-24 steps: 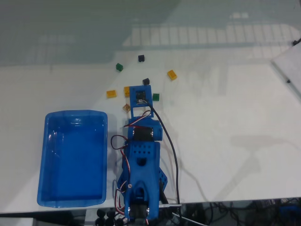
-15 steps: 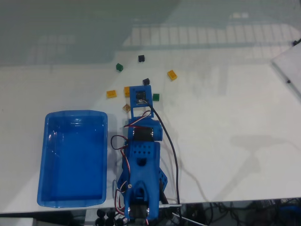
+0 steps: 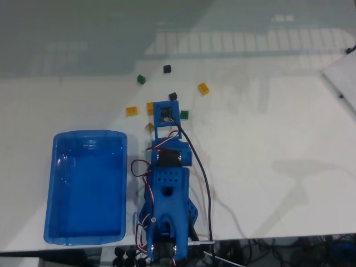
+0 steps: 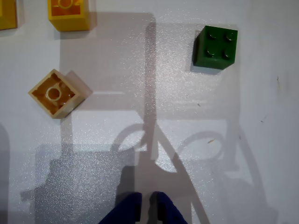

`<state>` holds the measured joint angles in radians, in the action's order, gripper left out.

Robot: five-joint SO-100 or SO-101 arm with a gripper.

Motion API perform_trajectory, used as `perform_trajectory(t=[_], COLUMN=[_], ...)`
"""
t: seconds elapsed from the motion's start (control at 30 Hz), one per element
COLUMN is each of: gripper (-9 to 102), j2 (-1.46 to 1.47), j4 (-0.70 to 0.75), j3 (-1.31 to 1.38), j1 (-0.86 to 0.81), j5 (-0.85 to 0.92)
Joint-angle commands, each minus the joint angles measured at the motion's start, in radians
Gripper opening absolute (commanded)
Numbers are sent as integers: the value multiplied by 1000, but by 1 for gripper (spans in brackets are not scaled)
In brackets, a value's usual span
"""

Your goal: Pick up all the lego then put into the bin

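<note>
A: We count eight bricks scattered on the white surface (image 3: 267,128) beyond the arm: a dark green brick (image 3: 141,79), a black brick (image 3: 167,69), another black one (image 3: 172,96), a yellow-orange brick (image 3: 203,88), a second yellow-orange one (image 3: 131,110), a third (image 3: 149,108) half hidden beside the wrist, a green 2x2 brick (image 3: 184,115) and a tan brick (image 3: 149,127).

B: And none is in the blue bin (image 3: 55,183) yet. The bin sits near the arm's base, to the left in the fixed view, probably so each drop needs only a short swing.

A: In the wrist view the tan brick (image 4: 58,93) lies upside down, hollow side up and turned at an angle; the green 2x2 brick (image 4: 215,47) sits studs up, well apart from it.

B: We judge the arm is hovering between those two, choosing a target. The blue arm (image 3: 167,189) stretches out over the cluster.

A: The fingers (image 4: 162,211) peek in at the bottom edge of the wrist view, nearly together with just a thin gap, holding nothing and touching no brick.

B: So they must spread before any grasp.
</note>
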<state>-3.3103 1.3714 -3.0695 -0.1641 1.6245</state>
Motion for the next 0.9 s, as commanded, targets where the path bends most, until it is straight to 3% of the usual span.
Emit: perform_trajectory(t=[0.0, 0.77, 0.87], gripper=[2, 3, 10], j2=[-15, -15, -15], j4=[9, -3, -37], j3=[-32, -32, -32], j1=[-3, -9, -8], j5=[9, 48, -6])
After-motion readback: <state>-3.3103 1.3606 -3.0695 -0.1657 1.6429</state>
